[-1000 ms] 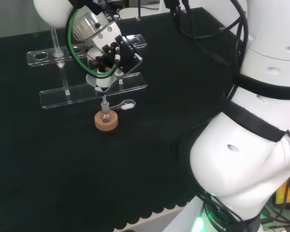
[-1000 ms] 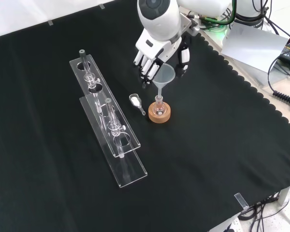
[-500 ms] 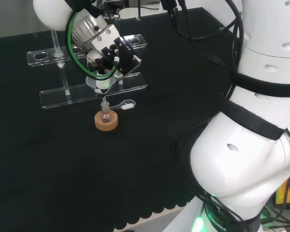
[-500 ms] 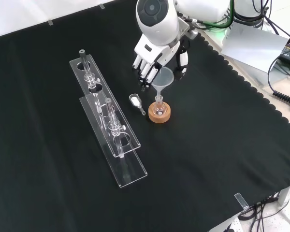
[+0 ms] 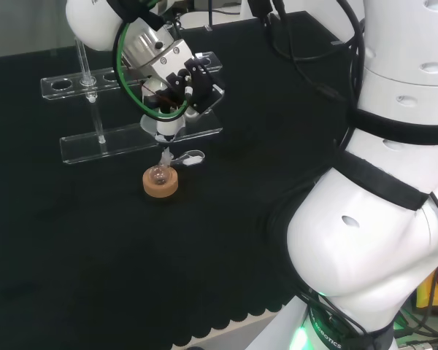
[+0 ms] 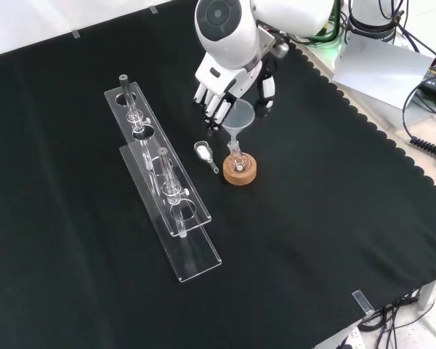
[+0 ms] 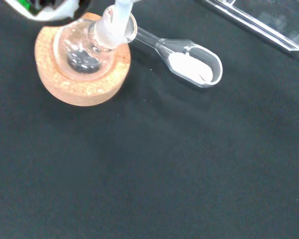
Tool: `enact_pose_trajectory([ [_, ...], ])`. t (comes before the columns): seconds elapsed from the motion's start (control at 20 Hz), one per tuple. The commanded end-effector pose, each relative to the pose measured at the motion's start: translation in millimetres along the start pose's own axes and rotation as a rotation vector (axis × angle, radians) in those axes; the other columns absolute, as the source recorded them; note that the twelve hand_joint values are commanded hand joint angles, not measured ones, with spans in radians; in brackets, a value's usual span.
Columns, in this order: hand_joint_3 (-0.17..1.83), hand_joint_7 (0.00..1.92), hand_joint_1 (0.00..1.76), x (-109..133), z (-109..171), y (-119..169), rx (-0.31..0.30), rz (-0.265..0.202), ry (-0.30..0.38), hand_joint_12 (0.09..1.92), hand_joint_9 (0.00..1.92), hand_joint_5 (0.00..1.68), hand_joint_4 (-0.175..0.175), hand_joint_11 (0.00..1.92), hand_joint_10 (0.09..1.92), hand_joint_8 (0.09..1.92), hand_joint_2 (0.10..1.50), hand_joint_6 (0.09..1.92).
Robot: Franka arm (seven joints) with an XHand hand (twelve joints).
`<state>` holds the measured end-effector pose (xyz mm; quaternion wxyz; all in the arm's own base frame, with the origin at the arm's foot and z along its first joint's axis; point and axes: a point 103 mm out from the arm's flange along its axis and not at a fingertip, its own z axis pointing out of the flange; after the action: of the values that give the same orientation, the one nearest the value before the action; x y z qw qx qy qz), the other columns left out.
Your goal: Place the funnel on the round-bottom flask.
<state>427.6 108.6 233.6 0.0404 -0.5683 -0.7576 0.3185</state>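
A clear funnel (image 6: 240,116) leans with its stem in the neck of a small round-bottom flask (image 6: 237,164). The flask sits on a cork ring (image 6: 241,175) mid-cloth. My hand (image 6: 229,76) is over the funnel, whose cone lies between my fingers (image 6: 212,100) and thumb. In the head view the hand (image 5: 181,82) hangs above the funnel (image 5: 163,128), the flask (image 5: 159,173) and the ring (image 5: 160,187). The wrist view shows the flask (image 7: 82,47) tipped in its cork ring (image 7: 79,89), with the funnel stem (image 7: 118,12) in its neck.
A clear spoon with white powder (image 6: 203,151) lies just left of the ring in the front view; it also shows as the spoon (image 7: 192,64) in the wrist view. Two long clear racks (image 6: 167,193) with upright tubes stand farther left. Cables and paper lie past the cloth's edge (image 6: 378,69).
My hand has shifted up and left in the front view, taking the funnel's cone with it. The funnel now leans and the flask's neck tips with it.
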Motion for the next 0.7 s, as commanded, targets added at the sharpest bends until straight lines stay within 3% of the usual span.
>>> enact_pose_trajectory([
  [0.05, 0.75, 0.44, 0.89, 4.0, 0.7, 0.5, 0.000, -0.005, 0.002, 1.29, 0.88, 0.52, -0.007, 0.52, 0.51, 0.65, 0.70, 0.43],
  [0.7, 0.76, 0.44, 0.89, 21.6, -3.4, 3.6, -0.018, -0.053, 0.006, 1.29, 0.87, 0.50, -0.007, 0.52, 0.51, 0.65, 0.70, 0.45],
])
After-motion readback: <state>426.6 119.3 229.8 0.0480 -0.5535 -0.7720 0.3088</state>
